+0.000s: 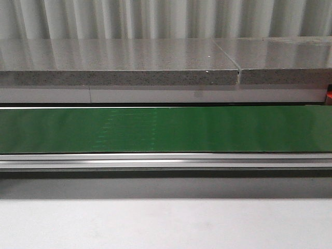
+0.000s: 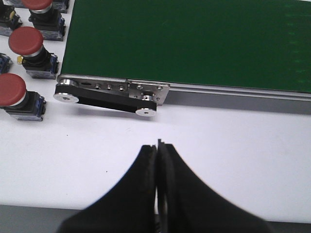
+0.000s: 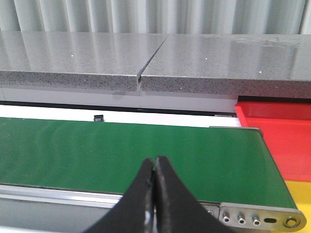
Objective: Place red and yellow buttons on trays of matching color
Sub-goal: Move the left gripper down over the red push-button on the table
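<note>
- Front view shows a green belt running left to right across the scene, with a metal rail along its near edge and white table nearer still; a grey stone slab lies beyond the belt. No arm appears in this view.
- Left gripper hangs over bare white table near the belt's left end, its black jaws pressed together with nothing between them.
- Three red buttons sit on the table off the belt's left end, each on a dark switch body: one nearest, a second farther back, a third cut by the frame edge.
- Right gripper is over the belt's near side by its right end, jaws closed and empty.
- Red tray lies just past the belt's right end, and a yellow tray adjoins it on the near side.
</note>
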Controlling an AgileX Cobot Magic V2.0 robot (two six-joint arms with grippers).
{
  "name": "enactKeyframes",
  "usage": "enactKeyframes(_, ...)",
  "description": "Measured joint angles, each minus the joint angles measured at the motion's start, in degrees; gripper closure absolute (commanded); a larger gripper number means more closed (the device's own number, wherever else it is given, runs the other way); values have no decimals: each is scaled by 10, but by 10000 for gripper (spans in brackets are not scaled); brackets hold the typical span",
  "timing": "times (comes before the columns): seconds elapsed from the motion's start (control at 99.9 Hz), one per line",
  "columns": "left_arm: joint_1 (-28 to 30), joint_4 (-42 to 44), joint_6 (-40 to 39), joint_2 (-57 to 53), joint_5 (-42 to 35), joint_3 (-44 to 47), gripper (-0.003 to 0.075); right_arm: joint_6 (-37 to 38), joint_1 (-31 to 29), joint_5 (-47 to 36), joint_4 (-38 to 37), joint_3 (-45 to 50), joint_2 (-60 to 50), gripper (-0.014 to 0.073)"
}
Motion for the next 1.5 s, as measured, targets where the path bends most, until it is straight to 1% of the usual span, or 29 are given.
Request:
enactKeyframes(0.07,0,1,0,0,0,0,720,0,0,0,0,0,0,661)
enactKeyframes(0.14,0,1,0,1,4,0,656,0,0,0,0,0,0,661)
enactKeyframes(0.21,0,1,0,1,12,0,545,0,0,0,0,0,0,661)
enactKeyframes(0.33,0,1,-6,1,28,0,283,0,0,0,0,0,0,661)
enactKeyframes(0.36,0,1,-13,1,31,0,233,0,0,0,0,0,0,661)
enactKeyframes(0.4,0,1,-25,1,33,0,175,0,0,0,0,0,0,661)
enactKeyframes(0.47,0,5,-43,1,37,0,122,0,0,0,0,0,0,661)
enactKeyframes(0.58,0,20,-71,1,36,0,120,0,0,0,0,0,0,661)
enactKeyframes(0.71,0,60,-150,4,31,0,120,0,0,0,0,0,0,661)
enactKeyframes(0.82,0,103,-193,22,30,0,120,0,0,0,0,0,0,661)
enactKeyframes(0.931,0,135,-233,57,24,0,120,0,0,0,0,0,0,661)
enactKeyframes(1.231,3,204,-351,182,-41,-1,120,0,0,0,0,0,0,661)
enactKeyframes(1.331,23,206,-368,222,-69,-1,120,0,0,0,0,0,0,661)
enactKeyframes(1.501,95,190,-374,270,-113,-1,120,0,0,0,0,0,0,661)
